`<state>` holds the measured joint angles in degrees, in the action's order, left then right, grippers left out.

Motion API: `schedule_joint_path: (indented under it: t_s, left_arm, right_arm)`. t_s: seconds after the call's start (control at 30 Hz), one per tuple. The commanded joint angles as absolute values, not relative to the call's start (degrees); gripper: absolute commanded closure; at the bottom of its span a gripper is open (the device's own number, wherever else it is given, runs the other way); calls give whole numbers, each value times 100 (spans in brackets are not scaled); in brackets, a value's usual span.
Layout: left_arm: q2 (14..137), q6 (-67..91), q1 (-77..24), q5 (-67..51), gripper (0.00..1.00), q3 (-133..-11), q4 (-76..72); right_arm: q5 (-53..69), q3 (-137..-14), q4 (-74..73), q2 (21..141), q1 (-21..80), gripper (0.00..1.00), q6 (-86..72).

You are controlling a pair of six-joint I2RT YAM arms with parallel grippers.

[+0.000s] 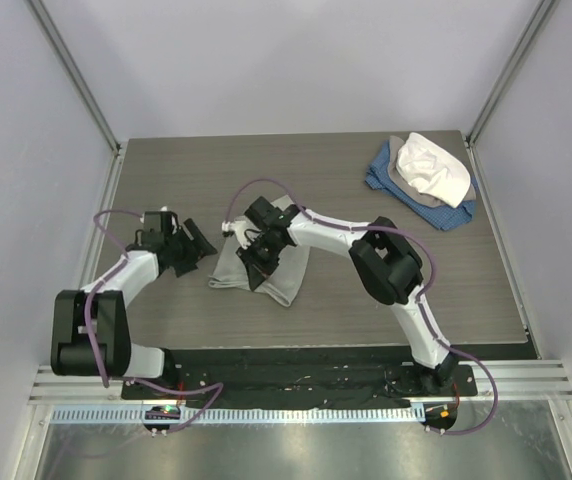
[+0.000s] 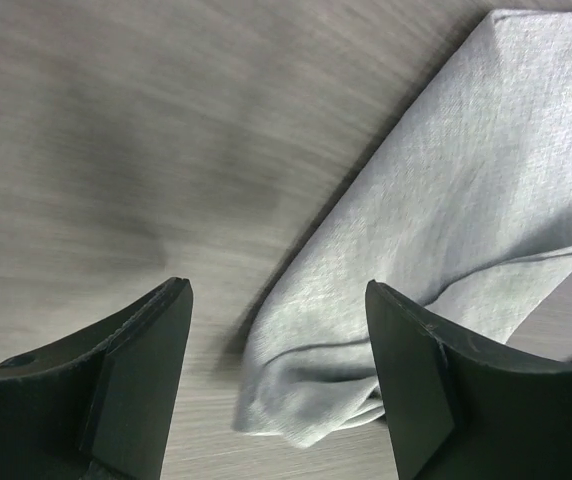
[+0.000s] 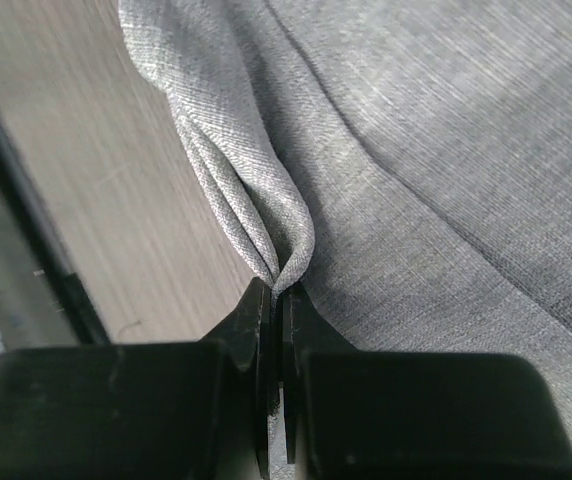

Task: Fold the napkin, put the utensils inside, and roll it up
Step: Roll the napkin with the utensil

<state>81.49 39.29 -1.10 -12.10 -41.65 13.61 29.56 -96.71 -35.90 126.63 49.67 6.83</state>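
Observation:
The light grey napkin [image 1: 288, 272] lies partly folded in the middle of the wooden table [image 1: 166, 170]. My right gripper [image 1: 256, 258] is over its left part. In the right wrist view the fingers [image 3: 266, 320] are shut on a bunched, doubled edge of the napkin [image 3: 446, 150], which rises in a ridge from the jaws. My left gripper [image 1: 202, 244] stands open just left of the cloth. The left wrist view has the napkin's [image 2: 446, 200] rumpled near corner lying between and beyond the left gripper's [image 2: 278, 290] spread fingers, untouched. The utensils are out of view.
A heap of blue, grey and white cloths [image 1: 424, 172] sits at the table's back right corner. Grey walls close in the left, back and right sides. The black base rail [image 1: 296, 372] runs along the near edge.

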Motion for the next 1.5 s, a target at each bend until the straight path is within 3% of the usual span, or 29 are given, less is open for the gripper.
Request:
schedule_joint_path:
  t_s: [0.0,0.27,0.57,0.8,1.17,1.47]
  left_arm:
    - [7368,4052,-184,-949,25,-3605,537]
    - [6145,3973,-615,-975,24,-2637,88]
    - [5256,4429,-975,-1756,25,-2391,633]
    - [6089,4930,-1467,-2742,26,-2636,791]
    - [7083,4896,-1564,-2488,25,-3023,-561]
    - [7602,4404,-1064,-2031,25,-3330,-791]
  right_arm:
    - [4367,-9984,-3920,12875,4492,99,185]
    - [5352,-10292,-3972,13649,3903,99,-149]
    - [5353,-10415,-4017,14097,3753,99,-299]
    - [5238,-10389,-4017,14115,3744,99,-308]
    - [5115,-10371,-4017,14150,3735,99,-343]
    - [5115,-10292,-3990,14142,3744,99,-351]
